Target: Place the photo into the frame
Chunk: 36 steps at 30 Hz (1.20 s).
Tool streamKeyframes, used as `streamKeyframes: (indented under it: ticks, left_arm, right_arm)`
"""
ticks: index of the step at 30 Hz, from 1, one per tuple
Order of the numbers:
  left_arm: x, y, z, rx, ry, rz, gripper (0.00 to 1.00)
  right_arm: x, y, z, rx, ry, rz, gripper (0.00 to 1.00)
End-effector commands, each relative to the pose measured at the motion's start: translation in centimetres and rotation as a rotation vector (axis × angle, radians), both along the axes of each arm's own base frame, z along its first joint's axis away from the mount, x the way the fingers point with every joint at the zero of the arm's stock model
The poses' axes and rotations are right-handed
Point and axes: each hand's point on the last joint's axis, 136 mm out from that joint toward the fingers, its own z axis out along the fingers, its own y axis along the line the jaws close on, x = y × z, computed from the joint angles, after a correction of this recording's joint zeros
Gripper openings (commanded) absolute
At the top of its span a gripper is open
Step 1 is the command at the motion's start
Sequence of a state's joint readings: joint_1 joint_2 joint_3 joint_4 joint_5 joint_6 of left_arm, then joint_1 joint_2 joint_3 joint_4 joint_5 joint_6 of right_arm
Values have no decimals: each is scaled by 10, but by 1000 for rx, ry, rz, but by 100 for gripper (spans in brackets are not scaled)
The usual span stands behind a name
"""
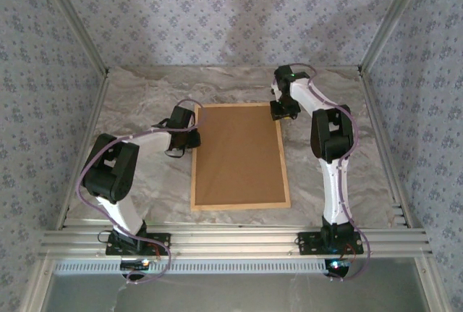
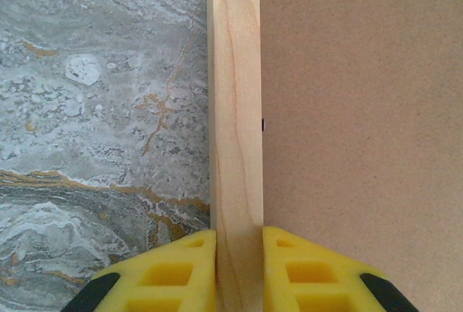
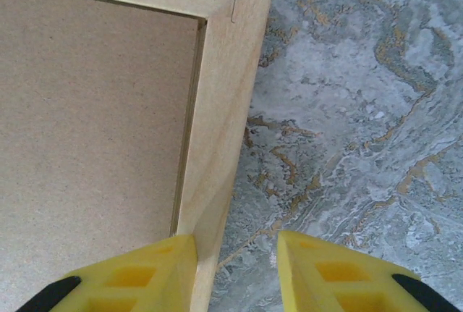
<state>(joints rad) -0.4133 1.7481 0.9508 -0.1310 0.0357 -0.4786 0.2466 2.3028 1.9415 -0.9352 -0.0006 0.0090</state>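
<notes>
Left fingers [image 2: 166, 276] clamp the frame [image 2: 235, 109] rail; right fingers [image 3: 130, 279] stand apart at its corner. We judge the backing board [image 1: 239, 153] seated, work nearly done.

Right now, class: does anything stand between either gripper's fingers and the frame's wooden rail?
Nothing visible does. The left gripper has its fingers pressed on both sides of a rail of the frame. At the right gripper, only bare marble table separates the outer finger from the rail.
</notes>
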Motion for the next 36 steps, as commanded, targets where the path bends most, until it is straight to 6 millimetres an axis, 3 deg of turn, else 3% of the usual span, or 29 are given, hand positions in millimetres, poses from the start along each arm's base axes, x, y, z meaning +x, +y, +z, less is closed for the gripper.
streamKeyframes:
  ticks: [1,20,36]
  left_arm:
    - [-17,1,-18,33,85,-39,20]
    - [-18,0,-20,33,91,-46,20]
    - [-15,-1,-17,35,88,-50,20]
  right_arm:
    - [-10,5,-11,3,52,16,37]
    - [-36,21,-35,-23,131,57,39]
    - [-46,25,-47,-59,182,93,41]
